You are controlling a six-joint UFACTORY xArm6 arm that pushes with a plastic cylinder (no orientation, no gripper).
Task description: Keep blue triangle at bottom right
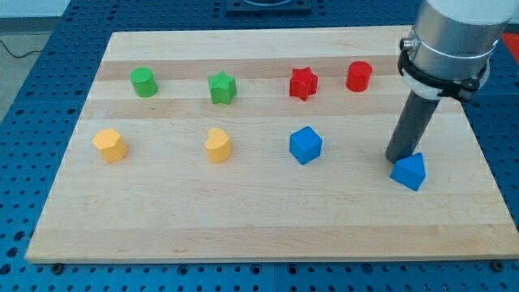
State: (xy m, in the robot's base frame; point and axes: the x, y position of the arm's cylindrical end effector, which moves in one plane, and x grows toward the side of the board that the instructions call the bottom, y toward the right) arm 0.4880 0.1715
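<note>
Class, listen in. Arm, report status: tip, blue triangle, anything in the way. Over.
My tip down, touching blue triangle's upper-left side. Triangle sits on the board's right side, lower half. Blue cube off to the view's left, nothing in the way.

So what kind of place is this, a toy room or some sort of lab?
Most likely a robotics lab bench. A wooden board lies on a blue perforated table, small coloured blocks sit in rows, and my tip rests beside the blue triangle.
</note>
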